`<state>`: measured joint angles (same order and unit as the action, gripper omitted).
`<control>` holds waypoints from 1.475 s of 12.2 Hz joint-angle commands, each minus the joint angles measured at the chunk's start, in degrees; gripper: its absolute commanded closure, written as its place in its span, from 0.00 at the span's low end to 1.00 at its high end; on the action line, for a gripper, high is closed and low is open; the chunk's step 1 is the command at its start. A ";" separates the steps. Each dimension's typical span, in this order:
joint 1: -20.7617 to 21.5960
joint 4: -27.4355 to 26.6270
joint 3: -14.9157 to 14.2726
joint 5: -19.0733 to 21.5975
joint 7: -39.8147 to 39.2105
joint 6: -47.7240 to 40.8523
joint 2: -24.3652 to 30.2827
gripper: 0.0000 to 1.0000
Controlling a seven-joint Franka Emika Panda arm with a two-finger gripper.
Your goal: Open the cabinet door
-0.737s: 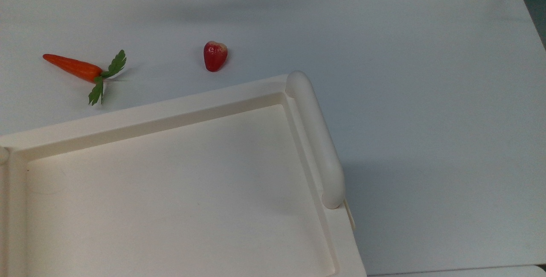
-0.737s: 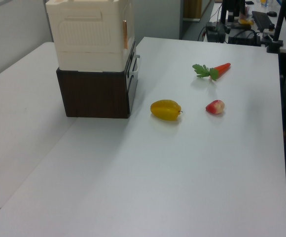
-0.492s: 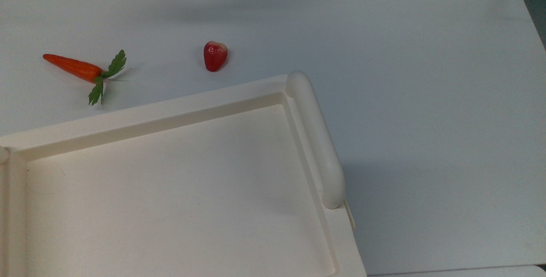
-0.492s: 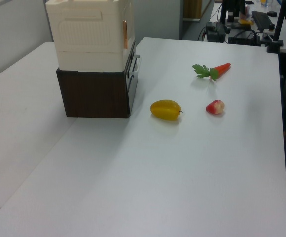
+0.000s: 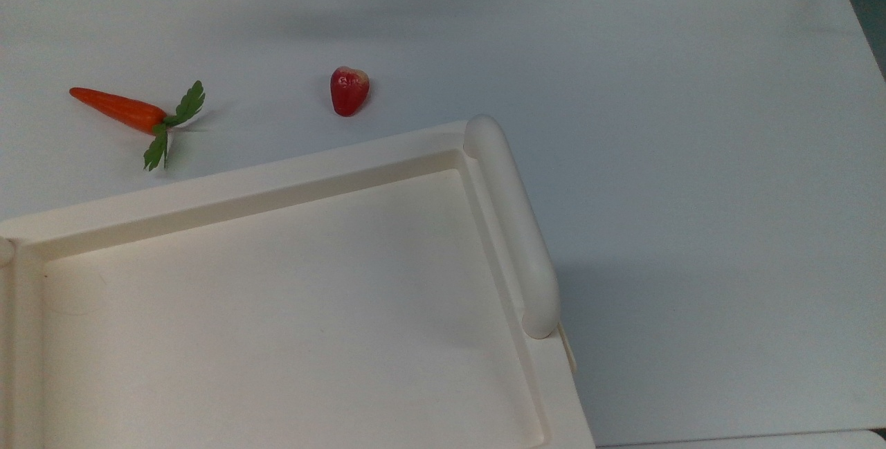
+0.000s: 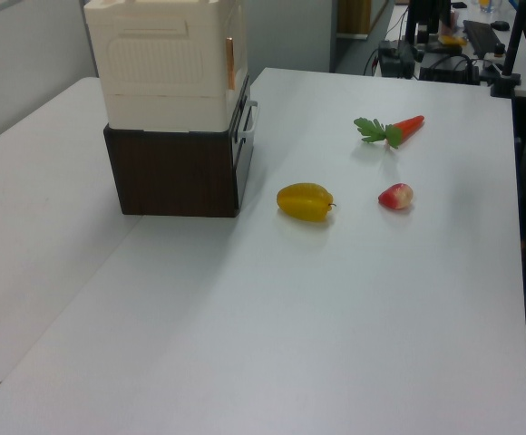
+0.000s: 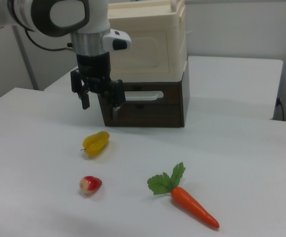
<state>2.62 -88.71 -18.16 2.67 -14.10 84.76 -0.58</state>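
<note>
Hovering: your gripper [image 7: 100, 111] hangs high, out in front of the cabinet, at the right view's left corner of it, pointing down.
Fingers: apart, with nothing between them.
Door: the cabinet door [image 7: 148, 47] is the cream front panel of the upper box, and it looks flush and shut.
Direction: from your gripper the door lies toward the right view's right; right now you sit well above the white handle [image 7: 142, 95] on the dark base, and only line up with it in the right view.
Axis: the panel stands upright and faces the open table [image 7: 241, 163], wider than tall in the right view.
Next move, my call: find the door's free edge; I can't tell from here which side that is.
</note>
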 commanded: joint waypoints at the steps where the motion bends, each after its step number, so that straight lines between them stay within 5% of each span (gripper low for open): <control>1: 0.99 1.43 0.14 0.57 0.92 1.54 -2.92 0.00; 7: 3.36 1.43 0.50 3.83 -6.88 5.68 -4.52 0.00; 11: 6.43 1.43 0.50 4.01 -5.15 9.89 -4.60 0.00; 18: 16.09 1.61 0.50 8.22 6.27 37.11 -9.60 0.00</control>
<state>14.00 -87.55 -17.11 10.08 -12.09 112.18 -7.95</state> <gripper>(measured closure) 0.000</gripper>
